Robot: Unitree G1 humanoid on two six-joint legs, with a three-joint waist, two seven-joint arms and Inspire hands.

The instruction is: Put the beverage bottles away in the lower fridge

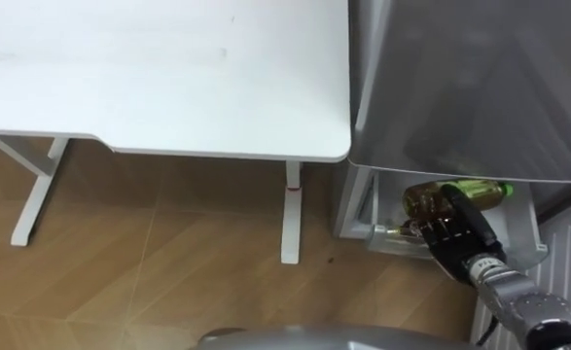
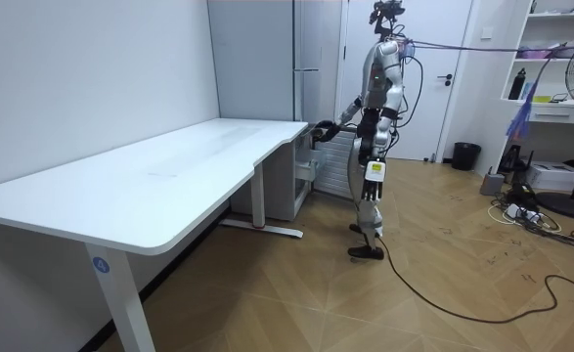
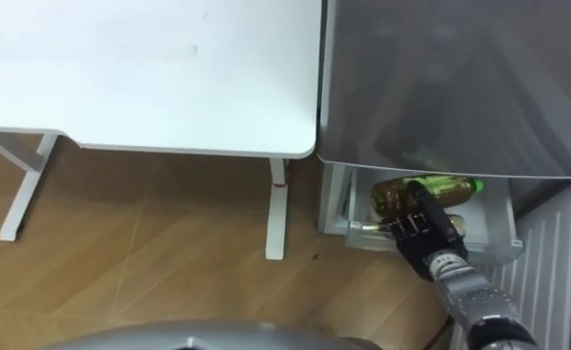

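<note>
Robot stands at fridge [image 1: 480,87], beside white desk [image 1: 159,78]. Lower drawer [image 1: 530,231] is pulled open. Right hand [image 1: 457,233] reaches over drawer, fingers clasped round amber bottle [image 1: 423,199], which lies sideways above the drawer interior.

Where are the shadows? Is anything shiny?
Left eye view: the table casts a soft shadow on the floor under its edge; the fridge top looks dully shiny; the bottle in the right hand catches light. Room view: even light.
</note>
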